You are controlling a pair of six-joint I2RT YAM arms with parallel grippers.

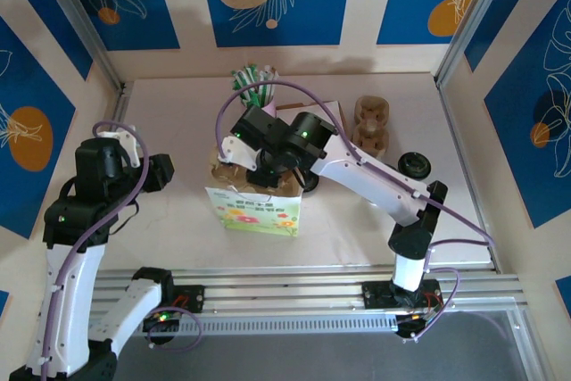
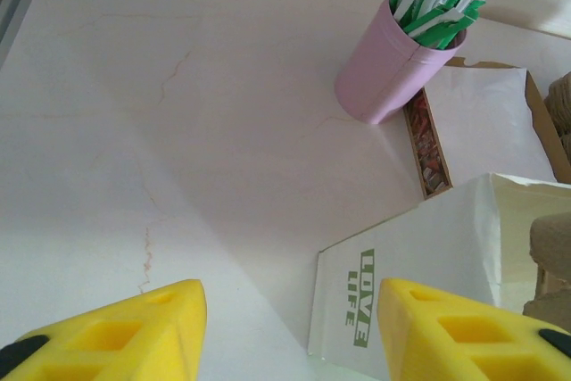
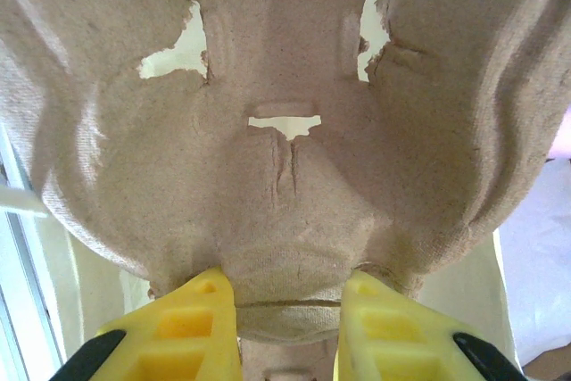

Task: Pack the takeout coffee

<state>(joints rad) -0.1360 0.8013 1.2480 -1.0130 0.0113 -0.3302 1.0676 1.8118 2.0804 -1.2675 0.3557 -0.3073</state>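
My right gripper (image 3: pixel 284 287) is shut on the edge of a brown moulded-pulp cup carrier (image 3: pixel 285 131), its yellow fingers pressed on either side of a bulge. In the top view the right gripper (image 1: pixel 257 165) holds that carrier (image 1: pixel 234 160) at the mouth of the white paper bag (image 1: pixel 254 211), which stands upright mid-table. To the left of the bag, my left gripper (image 1: pixel 161 171) is open and holds nothing. The bag's side, printed "LOVE LIFE" (image 2: pixel 419 256), sits just past the left gripper (image 2: pixel 290 296). A round black lid (image 1: pixel 415 165) lies on the table at the right. The takeout coffee cup is hidden.
A pink cup of green-and-white sticks (image 1: pixel 257 86) (image 2: pixel 393 78) stands behind the bag. A stack of brown pulp carriers (image 1: pixel 370 127) sits at the back right. A flat brown-edged tray with a white sheet (image 2: pixel 473 122) lies beside the pink cup.
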